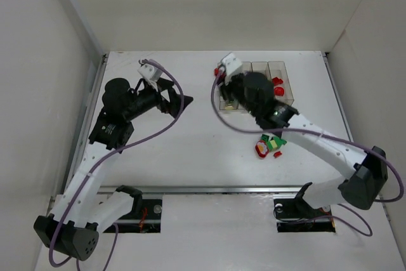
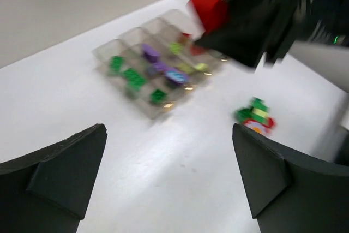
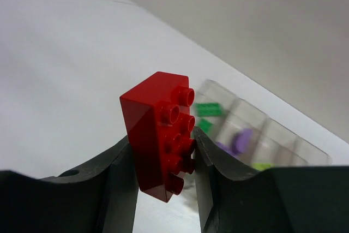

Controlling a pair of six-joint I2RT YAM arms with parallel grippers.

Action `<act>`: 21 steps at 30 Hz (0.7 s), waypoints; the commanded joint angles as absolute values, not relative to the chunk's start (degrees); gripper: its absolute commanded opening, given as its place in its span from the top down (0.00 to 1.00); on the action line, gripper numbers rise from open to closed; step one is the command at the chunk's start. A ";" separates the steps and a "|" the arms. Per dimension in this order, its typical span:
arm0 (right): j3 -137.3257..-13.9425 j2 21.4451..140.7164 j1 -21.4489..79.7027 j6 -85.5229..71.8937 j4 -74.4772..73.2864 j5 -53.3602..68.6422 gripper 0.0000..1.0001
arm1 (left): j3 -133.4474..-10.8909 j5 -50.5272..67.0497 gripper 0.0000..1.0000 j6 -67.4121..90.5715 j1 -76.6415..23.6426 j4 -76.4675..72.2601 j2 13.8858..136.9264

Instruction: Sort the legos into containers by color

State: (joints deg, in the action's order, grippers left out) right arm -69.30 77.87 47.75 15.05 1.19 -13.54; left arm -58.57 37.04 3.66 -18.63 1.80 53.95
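Note:
My right gripper (image 3: 163, 139) is shut on a red lego (image 3: 158, 143), held upright above the table near the left end of the containers (image 1: 293, 96). From above, that gripper (image 1: 219, 75) hangs over the leftmost bin and the arm hides part of the row. The clear bins (image 2: 103, 58) hold green, purple and yellow-green legos, and red ones (image 1: 278, 85) lie in the rightmost bin. A small pile of loose red, green and yellow legos (image 1: 269, 145) lies in front of the bins. My left gripper (image 1: 179, 98) stands open and empty, left of the bins.
White walls close in the table on the left, back and right. A dark rail (image 1: 209, 189) runs along the near edge by the arm bases. The right arm's forearm (image 1: 317, 141) passes just right of the loose pile.

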 commanded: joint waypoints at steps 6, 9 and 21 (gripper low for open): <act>-89.18 99.55 16.01 4.66 -13.07 -15.47 1.00 | -60.90 3.96 0.00 -7.46 -17.06 3.87 60.54; -97.02 108.79 11.26 4.66 -19.77 -13.72 1.00 | -60.30 3.96 0.00 -9.14 -17.05 0.90 62.22; -105.28 118.74 5.81 4.66 -26.01 -14.33 0.57 | -62.75 4.48 0.00 -9.05 -16.52 -3.16 72.25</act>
State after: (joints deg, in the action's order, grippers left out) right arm -100.79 119.59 7.22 5.54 -24.49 -14.33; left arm -59.27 4.29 -8.86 -16.80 0.19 72.03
